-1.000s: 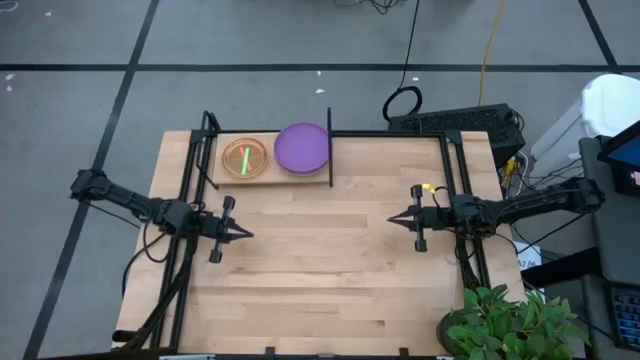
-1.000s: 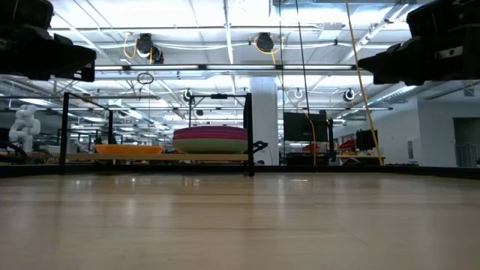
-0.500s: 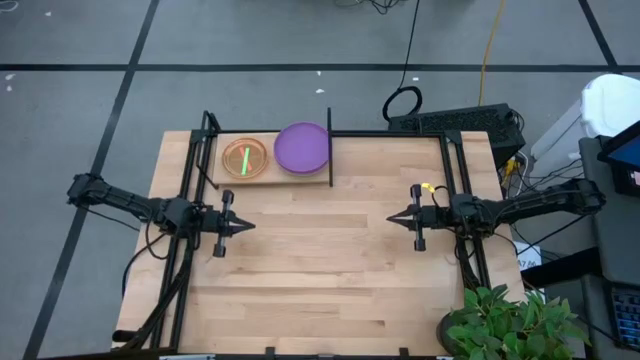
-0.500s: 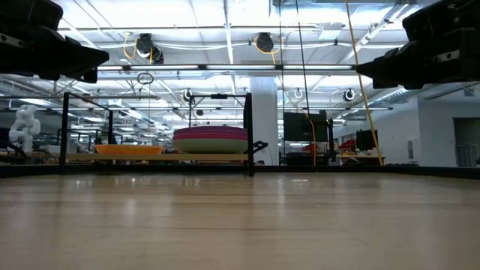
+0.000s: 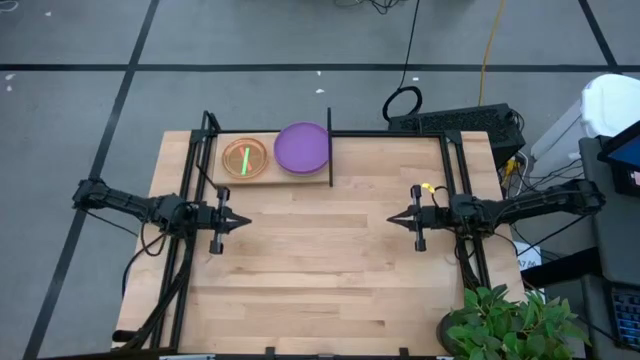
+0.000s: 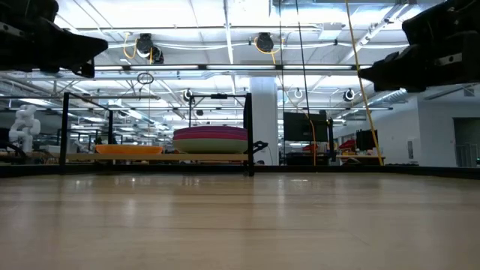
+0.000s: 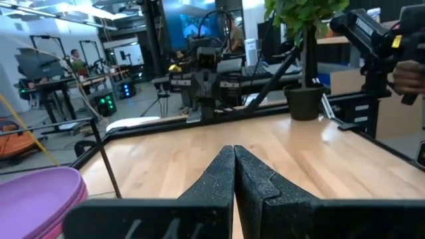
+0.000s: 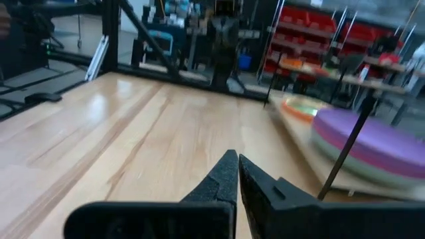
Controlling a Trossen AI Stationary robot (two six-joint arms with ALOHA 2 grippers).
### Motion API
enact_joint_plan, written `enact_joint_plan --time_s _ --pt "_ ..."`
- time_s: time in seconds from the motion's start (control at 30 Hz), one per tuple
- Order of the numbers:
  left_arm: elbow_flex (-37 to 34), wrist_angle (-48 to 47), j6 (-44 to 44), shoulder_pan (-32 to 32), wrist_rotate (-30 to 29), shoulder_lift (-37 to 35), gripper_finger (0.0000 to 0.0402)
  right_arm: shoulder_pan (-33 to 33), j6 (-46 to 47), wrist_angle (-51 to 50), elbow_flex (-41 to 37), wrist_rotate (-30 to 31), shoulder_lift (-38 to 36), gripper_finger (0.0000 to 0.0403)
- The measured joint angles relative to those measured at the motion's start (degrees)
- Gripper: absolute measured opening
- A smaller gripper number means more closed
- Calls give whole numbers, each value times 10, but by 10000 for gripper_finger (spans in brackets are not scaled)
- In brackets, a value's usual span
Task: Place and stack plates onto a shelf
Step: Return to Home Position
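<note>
The shelf (image 5: 285, 179) sits in the upper left-centre of the high view, along the table's (image 5: 330, 280) far edge. One upright black post (image 5: 330, 148) stands at its right end. It carries two stacks of plates, side by side. The large stack (image 5: 302, 147) is on the right against the post, with a purple plate on top. The small stack (image 5: 245, 157) is to its left, orange-tinted with a bright green streak showing. In the low view the large stack (image 6: 211, 139) shows purple and magenta bands over a paler one, and the small stack (image 6: 127, 150) reads as a thin orange layer. The exact number of plates in each cannot be told.

Two arms hang above the bare wood, the right one well apart from the shelf, the left one close in front of it. The left gripper (image 5: 243, 222) is at middle left and the right gripper (image 5: 392, 220) at middle right. Their tips point at each other across the table's centre. Each has its fingers pressed together, with nothing between them. One potted plant (image 5: 510, 325) fills the lower right corner.
</note>
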Motion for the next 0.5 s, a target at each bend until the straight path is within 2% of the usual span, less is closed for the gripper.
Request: enact_joint_plan --time_s 0.2,0.5 --pt "0 -50 0 0 0 -53 3 0 37 -38 0 1 0 0" --pt "0 -93 -7 0 0 -104 3 0 40 -42 0 1 -3 0"
